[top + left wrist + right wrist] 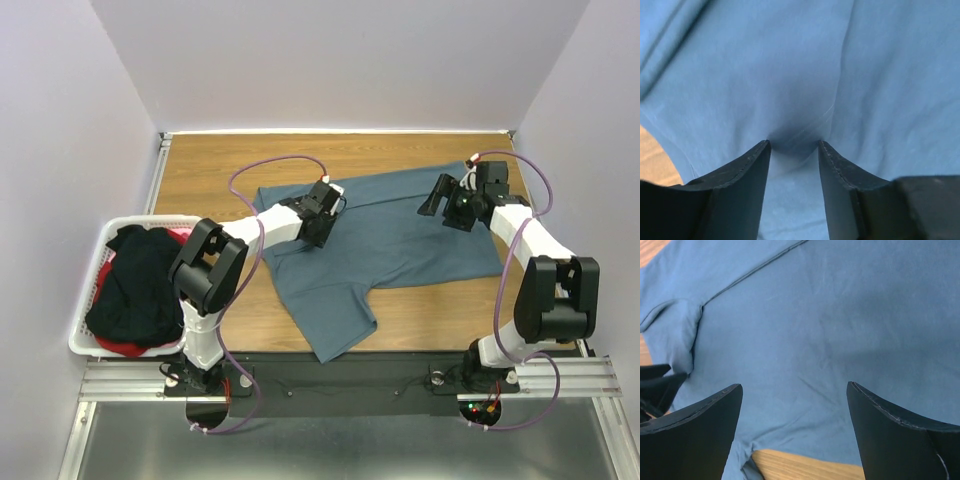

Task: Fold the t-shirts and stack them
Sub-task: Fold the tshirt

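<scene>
So the slate blue-grey t-shirt (400, 245) is laid out more or less flat across the middle of the wooden table (210, 170), with one flap reaching toward the near edge. It looks like the next fold is only just being set up: the far side is already folded over and no stack can be seen anywhere. The left gripper (794, 145) is pressed down into the cloth at the far-left part of the shirt. Its jaws are set narrowly apart with a little pucker of fabric bunched between the tips, so it reads as a pinch being started rather than a firm hold, tbh. The right gripper (795, 385) is held spread wide over the far-right side of the shirt with nothing between its fingers, and the cloth isn't touched there. The black t-shirt (140, 285) and the red-pink t-shirt (120, 347) are heaped in the white basket (150, 220) at the left. For the next move, the left jaws probably need to be brought together properly on that pucker, and a matching bit of cloth needs to be caught on the right, so both sides can be lifted together and carried over evenly. If only one side gets lifted, a skewed fold should be expected.
</scene>
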